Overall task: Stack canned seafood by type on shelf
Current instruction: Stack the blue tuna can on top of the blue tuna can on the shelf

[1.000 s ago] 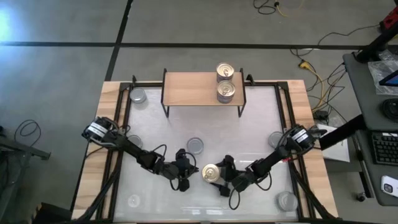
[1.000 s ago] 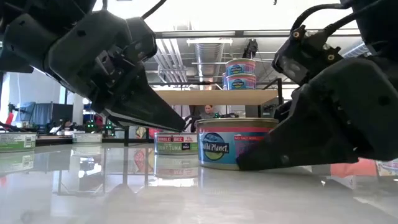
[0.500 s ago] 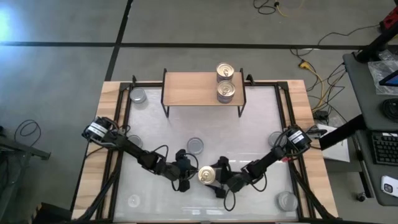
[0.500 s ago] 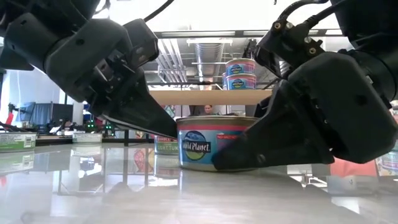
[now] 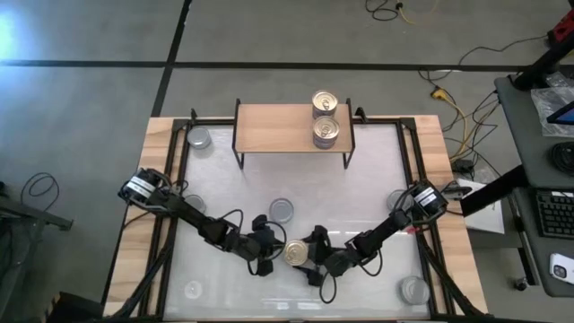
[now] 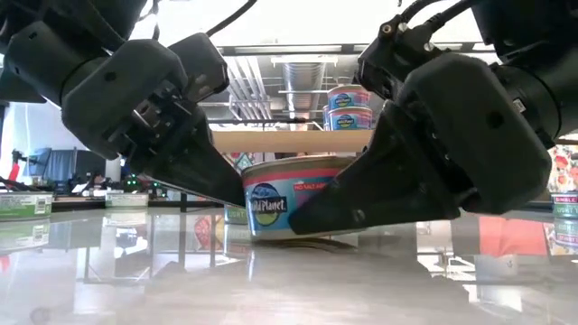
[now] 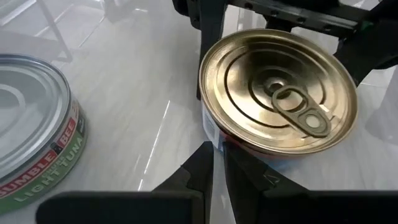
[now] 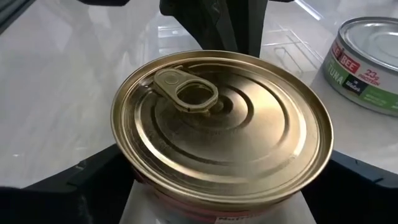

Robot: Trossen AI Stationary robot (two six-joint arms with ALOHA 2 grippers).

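High view puts the key relation in the lower middle of the frame: one short round tin with a shiny gold pull-tab top point(image 5: 295, 252) sits on the glossy white table point(image 5: 359, 193), directly between the two grippers. The right gripper point(image 5: 314, 260) is nearer to it in the useful sense. Its fingers stand wide apart on either side of the tin, which fills the gap between them in the right wrist view; I cannot tell whether they are already pressing its wall. The left gripper point(image 5: 269, 254) has its fingers together, and their joined tip meets the tin's side from the picture's left, like a stop. A round tin offers no long axis to line up with. In the low view it seems tipped a little, with its right edge off the surface. The small light-wood rack with thin black legs point(image 5: 278, 130) stands well apart, toward the upper centre, so any carry runs up the frame from here. I count three gold tops from above: this one's and two point(image 5: 324, 104) on the rack's right end, where tins are stacked. Five dull grey-topped tins show clearly on the table, at upper left point(image 5: 198, 138), left, centre point(image 5: 282, 210), right point(image 5: 397, 199) and lower right point(image 5: 413, 289). A faint sixth may lie at lower left.
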